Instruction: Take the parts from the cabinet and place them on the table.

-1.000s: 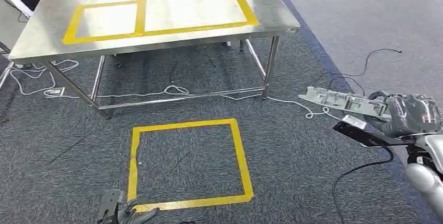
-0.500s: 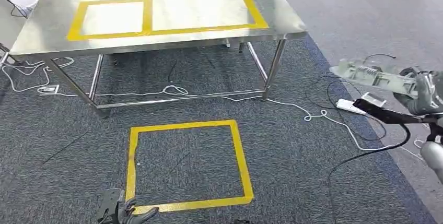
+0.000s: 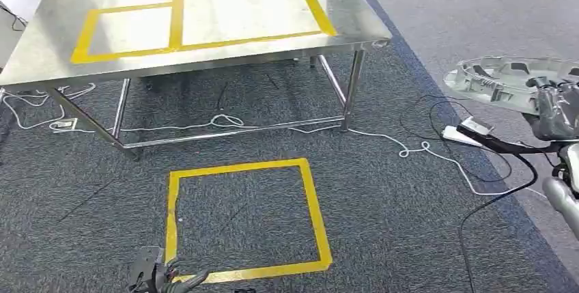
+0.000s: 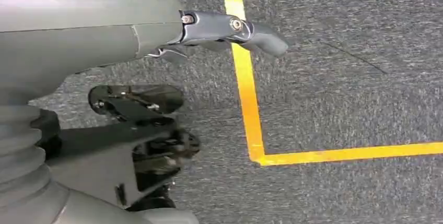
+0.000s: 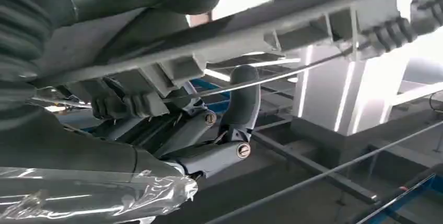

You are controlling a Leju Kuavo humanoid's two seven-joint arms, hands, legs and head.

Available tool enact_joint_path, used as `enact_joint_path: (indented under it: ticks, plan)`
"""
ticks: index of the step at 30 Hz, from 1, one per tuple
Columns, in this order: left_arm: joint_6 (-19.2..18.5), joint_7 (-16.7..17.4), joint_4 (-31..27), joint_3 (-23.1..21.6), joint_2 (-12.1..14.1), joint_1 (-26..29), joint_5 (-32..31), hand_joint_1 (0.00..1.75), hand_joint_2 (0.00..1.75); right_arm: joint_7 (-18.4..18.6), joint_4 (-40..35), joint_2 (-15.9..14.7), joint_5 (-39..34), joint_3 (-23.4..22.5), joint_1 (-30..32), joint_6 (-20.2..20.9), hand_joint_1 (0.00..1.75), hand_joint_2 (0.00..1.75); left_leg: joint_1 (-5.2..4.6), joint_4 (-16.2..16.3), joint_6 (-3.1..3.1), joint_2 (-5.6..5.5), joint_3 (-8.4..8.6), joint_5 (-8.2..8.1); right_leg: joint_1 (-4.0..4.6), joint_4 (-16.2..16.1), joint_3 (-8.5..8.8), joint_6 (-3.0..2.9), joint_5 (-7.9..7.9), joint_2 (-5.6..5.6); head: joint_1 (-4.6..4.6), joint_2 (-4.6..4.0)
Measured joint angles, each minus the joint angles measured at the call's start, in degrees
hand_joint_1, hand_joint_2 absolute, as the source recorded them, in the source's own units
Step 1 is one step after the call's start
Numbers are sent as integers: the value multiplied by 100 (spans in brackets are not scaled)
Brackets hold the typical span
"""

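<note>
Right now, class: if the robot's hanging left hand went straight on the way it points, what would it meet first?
Probably the grey carpet beside the yellow tape square: the left hand hangs pointing downward, nothing visible between; depth is unclear.

Lighting: bright, even, from overhead. Desk (image 3: 205,26): steel top carries broad white glare, washing out the middle. Carpet (image 3: 239,211): soft shadow under the desk, no hard edges. Head view: sharp, slight softness at edges. Left wrist view: robot hand (image 4: 230,31) mildly blurred. Right wrist view: backlit, blown-out white patches, near surfaces dark and out of focus.
</note>
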Motion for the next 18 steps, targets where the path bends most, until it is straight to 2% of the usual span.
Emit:
enact_joint_path:
  ticks: [2,3,4,5,6,7,8,9,10,11,13,14,15,16,18]
  plan:
    - [4,0,0,-11,2,-4,0,0,175,9,26,2,-55,48,22,-2,175,175,-3,-850,56,-1,303,694,5,-2,130,15,-80,3,4,0]
    - [20,0,0,-20,2,-4,2,0,175,24,35,2,-81,76,32,-2,175,175,-9,-1397,100,-3,500,1020,1,-12,173,31,-119,3,0,0]
    - [20,0,0,-22,7,-6,7,0,175,33,48,2,-96,92,32,-9,175,175,-24,-1604,128,-15,576,1065,22,4,178,63,-147,12,-2,0]
    - [22,0,0,-26,7,-9,7,0,175,33,50,4,-118,109,37,-20,175,175,-29,-1801,156,-10,661,916,29,-1,147,98,-166,35,-11,0]
    - [31,2,0,-28,9,-7,9,0,175,33,50,4,-138,118,39,-31,175,175,-34,-1800,153,-3,642,889,19,-48,152,137,-152,35,-4,0]
    - [33,2,0,-28,9,-5,11,0,175,33,50,7,-179,120,57,-33,175,175,-38,-1856,191,7,649,860,21,-11,180,179,-116,29,-22,0]
    - [33,0,0,-28,9,-7,15,0,175,33,52,7,-197,120,59,-33,175,175,-28,-1874,222,7,704,861,18,-65,234,207,-149,14,-15,0]
    - [33,0,0,-31,9,-8,26,0,175,33,52,7,-234,122,76,-33,175,175,4,-1902,241,-1,773,863,10,-17,196,223,-211,-8,-15,0]
    - [35,0,0,-33,9,-10,26,0,175,20,52,7,-236,129,83,-39,175,175,12,-1902,275,-8,809,843,16,193,108,234,-301,-14,4,0]
    - [33,2,0,-31,9,-12,26,0,175,20,55,9,-238,140,96,-39,175,175,10,-1901,299,-10,839,821,15,631,-115,245,-478,-14,22,0]
    - [33,2,0,-33,9,11,26,0,175,20,76,9,-227,162,131,-41,175,175,5,-1895,309,-15,893,757,17,1528,-651,270,-814,-13,24,0]
    - [33,2,2,-33,7,32,26,0,175,20,87,9,-227,173,143,-42,175,175,4,-1894,306,-16,939,718,15,1703,-810,279,-797,-14,20,0]
    - [33,2,2,-33,7,45,28,0,175,20,94,9,-229,177,156,-41,175,175,7,-1894,298,-19,1001,674,12,1602,-829,287,-625,-15,22,0]
    - [33,2,2,-33,7,50,42,0,175,20,96,9,-234,179,165,-41,175,175,13,-1893,284,-22,1075,626,7,1292,-737,288,-355,-18,24,0]
    - [33,2,2,-35,2,41,48,0,175,20,96,9,-236,179,173,-41,175,175,30,-1889,229,-26,1236,505,-16,245,-383,325,350,-46,24,0]
